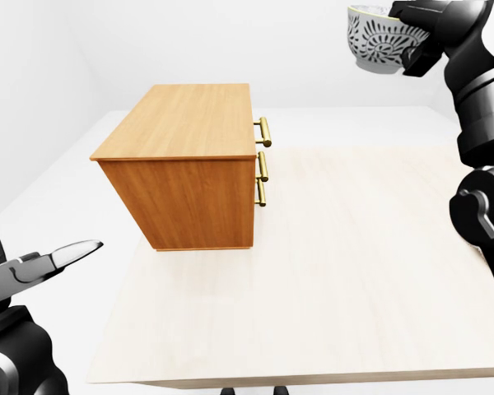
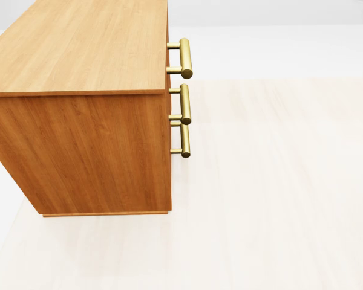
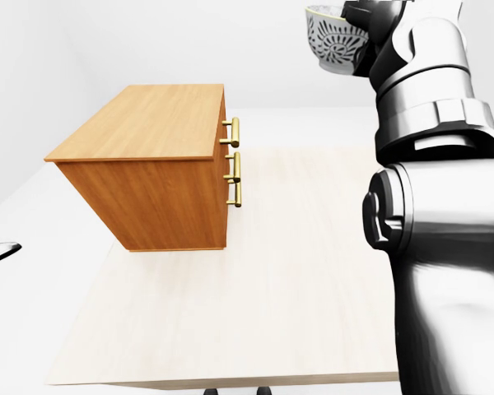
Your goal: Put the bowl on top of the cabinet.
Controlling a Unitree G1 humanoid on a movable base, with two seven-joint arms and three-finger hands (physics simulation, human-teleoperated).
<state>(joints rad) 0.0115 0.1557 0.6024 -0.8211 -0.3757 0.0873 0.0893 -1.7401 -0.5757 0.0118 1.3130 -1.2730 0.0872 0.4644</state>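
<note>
A white bowl (image 1: 380,39) with a dark leaf pattern hangs high at the top right of the left-eye view, held at its rim by my right hand (image 1: 413,34), whose fingers close on it. The bowl is well to the right of and above the wooden cabinet (image 1: 185,164), which stands on the pale table with brass handles (image 1: 263,160) on its right face. The cabinet's top (image 2: 78,45) is bare. My left hand (image 1: 53,259) sits low at the left edge, fingers spread, holding nothing. The head view shows only the cabinet and table.
The light wood table (image 1: 346,280) stretches to the right of and below the cabinet. White floor and walls surround it. My right arm (image 3: 432,206) fills much of the right-eye view's right side.
</note>
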